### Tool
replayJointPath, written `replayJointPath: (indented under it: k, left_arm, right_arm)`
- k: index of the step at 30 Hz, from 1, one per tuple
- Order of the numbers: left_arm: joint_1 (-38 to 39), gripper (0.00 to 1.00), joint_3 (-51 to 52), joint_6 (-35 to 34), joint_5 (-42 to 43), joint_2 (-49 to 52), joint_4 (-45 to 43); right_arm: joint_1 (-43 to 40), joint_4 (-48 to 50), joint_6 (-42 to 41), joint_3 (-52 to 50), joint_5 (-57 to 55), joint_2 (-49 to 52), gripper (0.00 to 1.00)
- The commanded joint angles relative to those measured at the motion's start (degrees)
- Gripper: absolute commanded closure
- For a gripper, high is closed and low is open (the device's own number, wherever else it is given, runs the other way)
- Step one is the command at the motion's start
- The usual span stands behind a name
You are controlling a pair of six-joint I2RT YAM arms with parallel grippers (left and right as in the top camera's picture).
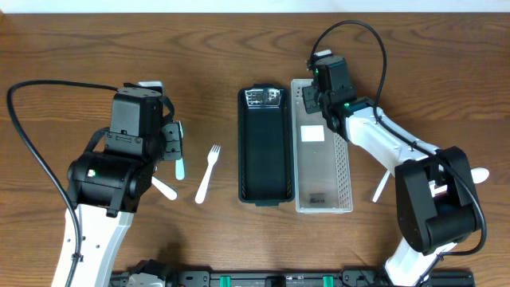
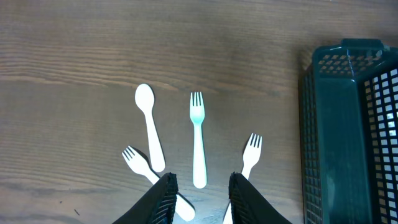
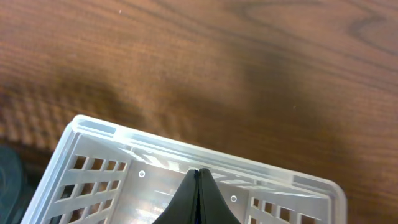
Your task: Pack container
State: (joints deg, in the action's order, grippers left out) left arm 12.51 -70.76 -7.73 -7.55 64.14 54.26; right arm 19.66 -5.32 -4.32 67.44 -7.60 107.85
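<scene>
The left gripper (image 2: 200, 200) is hanging over the table (image 1: 96, 48) with its fingers spread and nothing between them. A mint fork (image 2: 198, 140) is lying straight ahead of the gap, tines pointing away. A spoon (image 2: 149, 127) is lying just left of it and a white fork (image 2: 250, 154) just right of it. A second white fork (image 2: 142, 168) is running under the left finger (image 2: 163, 200), close against the spoon's handle end; contact cannot be told.

The green basket (image 1: 263, 143) is standing at the table's centre, right of the white fork. The clear basket (image 1: 321, 151) is standing alongside it, their long sides touching.

The right gripper (image 3: 199, 198) is hovering over the far end of the clear basket, fingers pressed together, with nothing visible between them.

Right of the clear basket, a white utensil (image 1: 381, 187) is lying partly hidden by the right arm (image 1: 430, 203). A second spoon (image 1: 479, 175) is showing beyond that arm.
</scene>
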Motion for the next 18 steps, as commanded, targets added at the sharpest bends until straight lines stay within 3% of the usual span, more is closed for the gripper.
replayJointPath:
  k: [1,14,18]
  left_arm:
    - [-0.24,0.69,-0.66,-0.52,-0.63,0.22,0.33]
    - [-0.24,0.69,-0.66,-0.52,-0.63,0.22,0.11]
    - [-0.24,0.69,-0.66,-0.52,-0.63,0.22,0.13]
  right_arm:
    - [-0.87,1.36,-1.2,0.24,-1.44,0.72,0.99]
    - [-2.49,5.18,-0.68,0.24,2.73,1.22,0.99]
    - [-0.9,1.75,0.83,0.24,7.48,-1.07,0.91]
